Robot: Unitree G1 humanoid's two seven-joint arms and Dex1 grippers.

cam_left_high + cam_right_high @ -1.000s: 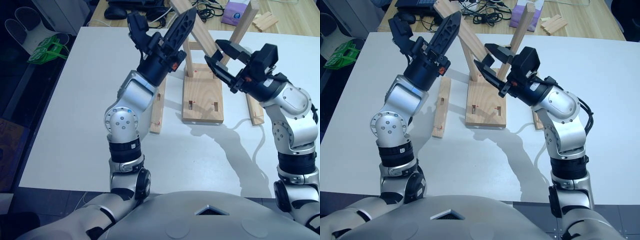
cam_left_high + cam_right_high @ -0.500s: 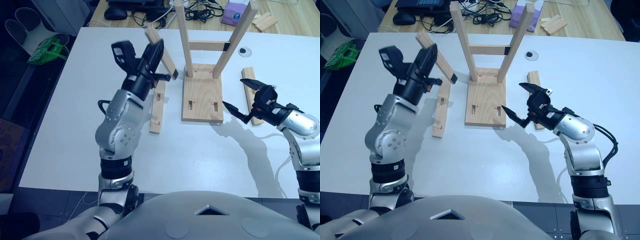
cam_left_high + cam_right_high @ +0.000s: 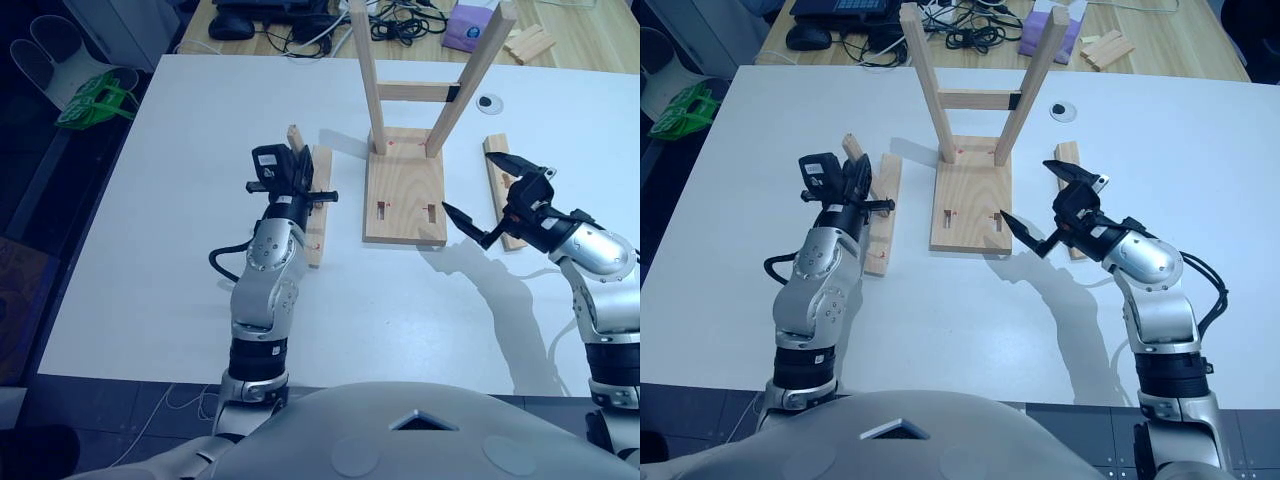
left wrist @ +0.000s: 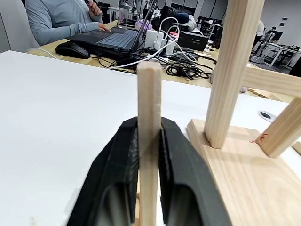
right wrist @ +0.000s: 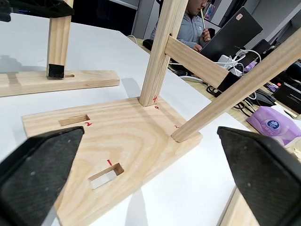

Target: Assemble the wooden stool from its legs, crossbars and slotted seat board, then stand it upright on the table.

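We see the white worktop point(image 3: 150, 260) carrying the slotted seat board point(image 3: 405, 215), which lies flat near the middle. Two legs point(image 3: 367, 70) rise from its far end, joined by a crossbar point(image 3: 412, 91), and its two near slots are unfilled. One slotted strip point(image 3: 318, 215) lies flat just left of the board, another point(image 3: 1067, 152) just right. Our right end effector point(image 3: 470, 182) hovers released, fingers spread wide, beside the board's right edge. Our left end effector point(image 4: 149, 129) is clenched on another crossbar, held upright with its dark lower tip meeting the left strip.
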